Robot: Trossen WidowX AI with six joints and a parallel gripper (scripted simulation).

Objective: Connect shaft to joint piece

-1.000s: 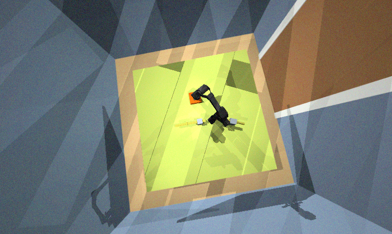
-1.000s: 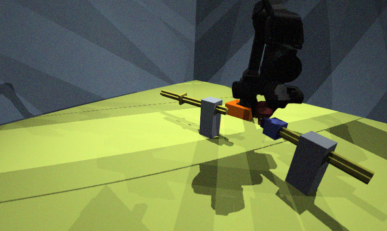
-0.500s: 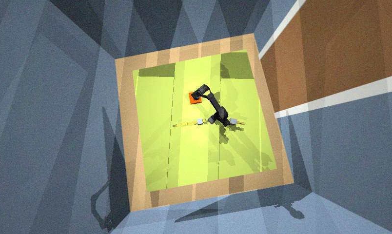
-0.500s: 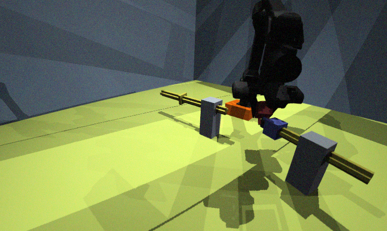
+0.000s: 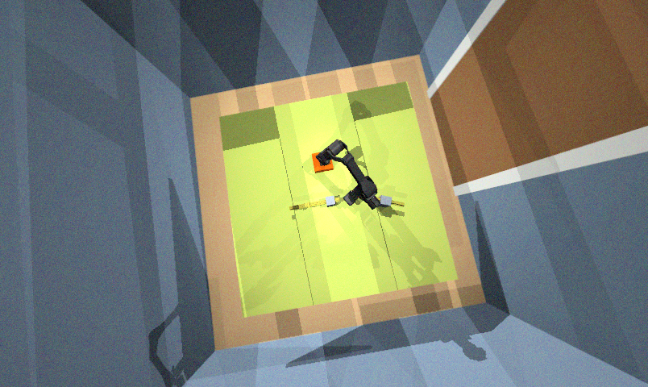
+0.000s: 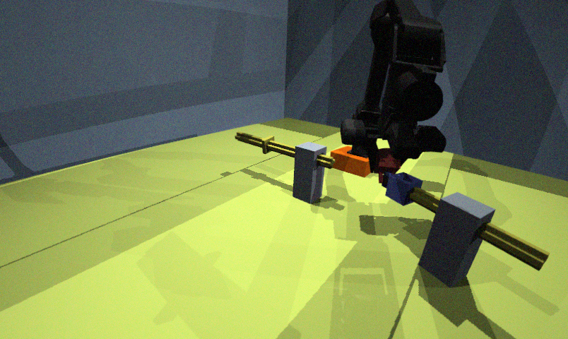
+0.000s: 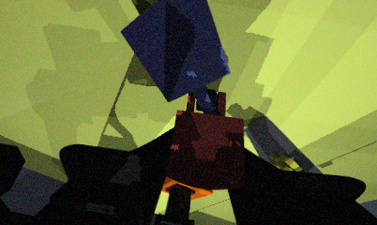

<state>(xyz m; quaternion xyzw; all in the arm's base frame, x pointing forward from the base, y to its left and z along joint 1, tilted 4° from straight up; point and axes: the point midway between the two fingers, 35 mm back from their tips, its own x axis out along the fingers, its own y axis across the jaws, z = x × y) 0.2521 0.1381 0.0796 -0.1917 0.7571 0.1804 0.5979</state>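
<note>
The dark red square joint piece (image 6: 390, 162) (image 7: 210, 164) sits between the fingers of my gripper (image 7: 197, 133), which is shut on it. Its hinge forks join a blue hinge piece (image 6: 398, 187) (image 7: 201, 47) on the end of the first yellow shaft (image 6: 516, 246) (image 5: 397, 203). That shaft runs through a grey block (image 6: 451, 243) (image 5: 385, 201). The second yellow shaft (image 6: 280, 147) (image 5: 316, 204), with a raised collar, runs through the other grey block (image 6: 306, 174) (image 5: 330, 201). Its near end stands clear of the joint piece. The joint piece's opening faces away from the wrist camera and is hidden.
An orange block (image 5: 323, 168) (image 6: 354, 164) (image 7: 203, 193) lies under the arm's base, behind the two grey blocks in the exterior view. The arm reaches over the space between the shafts. The yellow-green table top (image 5: 270, 268) has a wooden border (image 5: 205, 191).
</note>
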